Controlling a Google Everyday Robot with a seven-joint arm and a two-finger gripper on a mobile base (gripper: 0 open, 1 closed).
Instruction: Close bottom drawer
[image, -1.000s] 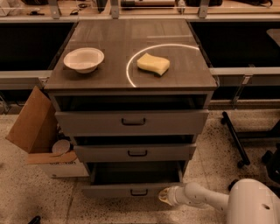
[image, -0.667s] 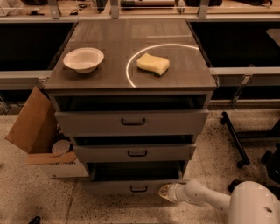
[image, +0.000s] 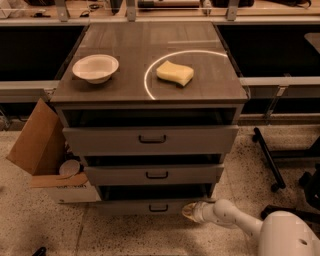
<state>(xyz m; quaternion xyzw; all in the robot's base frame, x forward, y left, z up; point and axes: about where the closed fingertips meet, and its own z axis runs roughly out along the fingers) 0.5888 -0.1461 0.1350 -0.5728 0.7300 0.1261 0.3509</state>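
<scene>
Hidden: I cannot see inside the bottom drawer (image: 130, 207); only its narrow grey front, its small black handle (image: 158, 208) and a dark gap above the front show.
Cut off: the robot body (image: 290, 235) runs out of view at the lower right corner, so I see only part of its white shell.
Hard to make out: the gripper (image: 189, 211) reads as a pale blob, and I cannot tell whether it is open or closed.
Contact: the gripper's tip sits at the right end of the bottom drawer's front; I cannot tell if it touches.
Arm: the white arm (image: 227, 216) reaches low and nearly level from the body at the right, leftward to the drawer, just above the floor (image: 40, 225).
Bottom drawer: lowest of three, under the middle drawer (image: 120, 175) and the taller top drawer (image: 110, 140).
Bench: a white bowl (image: 95, 68) lies at the left and a yellow sponge (image: 175, 73) at the right, well apart, the sponge inside a white ring (image: 148, 82).
Left side: an open cardboard box (image: 37, 137) leans just beside the drawers.
Right side: a black wheeled stand (image: 270, 157) stands on the floor, apart from the arm.
</scene>
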